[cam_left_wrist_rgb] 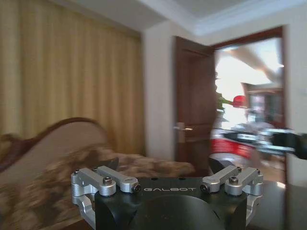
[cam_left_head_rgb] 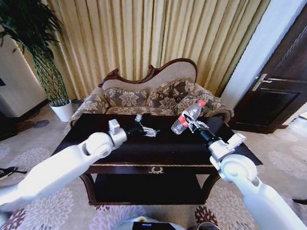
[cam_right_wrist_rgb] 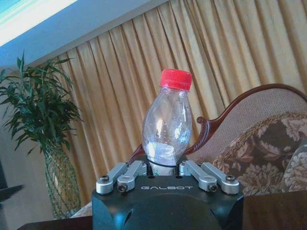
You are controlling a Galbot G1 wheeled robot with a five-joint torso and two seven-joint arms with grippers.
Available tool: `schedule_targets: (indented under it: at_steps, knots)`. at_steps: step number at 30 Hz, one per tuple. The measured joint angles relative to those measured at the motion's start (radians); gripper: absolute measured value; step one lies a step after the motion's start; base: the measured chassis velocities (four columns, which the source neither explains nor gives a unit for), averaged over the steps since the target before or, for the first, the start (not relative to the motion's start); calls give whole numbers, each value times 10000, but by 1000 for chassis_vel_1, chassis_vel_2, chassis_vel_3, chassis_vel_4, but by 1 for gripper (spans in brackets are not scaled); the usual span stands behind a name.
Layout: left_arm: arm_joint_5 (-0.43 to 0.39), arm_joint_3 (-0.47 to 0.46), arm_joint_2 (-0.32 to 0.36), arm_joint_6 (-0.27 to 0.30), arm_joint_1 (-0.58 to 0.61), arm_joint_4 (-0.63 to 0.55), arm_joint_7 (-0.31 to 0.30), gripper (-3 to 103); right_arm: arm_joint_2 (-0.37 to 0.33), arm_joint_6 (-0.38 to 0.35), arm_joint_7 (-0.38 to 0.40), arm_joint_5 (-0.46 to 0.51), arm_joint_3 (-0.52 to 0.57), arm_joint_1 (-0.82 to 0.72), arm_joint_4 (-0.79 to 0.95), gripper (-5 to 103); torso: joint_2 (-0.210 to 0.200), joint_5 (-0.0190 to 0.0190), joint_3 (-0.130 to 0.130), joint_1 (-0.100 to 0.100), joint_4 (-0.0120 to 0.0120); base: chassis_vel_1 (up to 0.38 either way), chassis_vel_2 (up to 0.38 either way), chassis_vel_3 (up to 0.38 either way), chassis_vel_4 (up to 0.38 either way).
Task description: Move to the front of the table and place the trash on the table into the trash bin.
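The right gripper [cam_left_head_rgb: 195,124] is clamped on the bottle [cam_left_head_rgb: 187,117] above the table [cam_left_head_rgb: 141,145], so carrying it to the bin comes next, while the left gripper [cam_left_head_rgb: 138,125] hovers there, jaws wide open.

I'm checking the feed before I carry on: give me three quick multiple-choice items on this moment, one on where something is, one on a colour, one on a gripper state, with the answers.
1. Where is the bottle?
A. lying on the table's lower shelf
B. held above the table top
C. on the sofa seat

2. What colour is the bottle's cap?
A. red
B. blue
C. white

3. What is the right gripper doing?
A. open and empty
B. shut on crumpled paper
C. shut on the bottle

Answers:
1 B: the head view shows it raised clear of the tabletop.
2 A: the right wrist view shows the red cap plainly.
3 C: the fingers close around the bottle's lower body.
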Motion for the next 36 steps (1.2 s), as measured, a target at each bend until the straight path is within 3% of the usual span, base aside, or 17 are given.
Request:
schedule_targets:
  at_steps: [2,12,17,21,26,31,36]
  knots:
    - [-77,-1081,-4,104,740,-224,-319,100,51,22,-1,-123,-20,190,-126,25,0,-2,0,0,-2,0,0,0,0]
    - [219,-2690,344,467,1936,-800,-1930,100,71,104,-10,-427,60,547,-395,25,0,0,0,0,-3,0,0,0,0]
    - [663,-4705,-185,756,3075,-424,-3005,100,307,276,-13,-759,662,254,-717,25,-2,-2,0,0,-3,0,0,0,0]
    - [683,-5813,-691,1180,3609,-260,-3437,100,464,464,-12,-1261,829,250,-1106,25,-1,1,0,0,-6,0,0,0,0]
    - [562,-6940,-873,1564,4498,-320,-3267,100,291,463,-15,-1631,905,279,-1346,25,-2,-1,1,1,-2,0,0,0,0]
    - [-87,-8184,-558,1887,5526,-859,-2701,100,-287,409,-17,-2092,933,235,-1644,25,-1,3,0,0,-2,0,0,0,0]
    - [-189,-8485,-330,1885,5844,-1042,-2419,100,-722,416,-16,-2262,826,210,-1986,25,-1,4,0,0,-2,0,0,0,0]
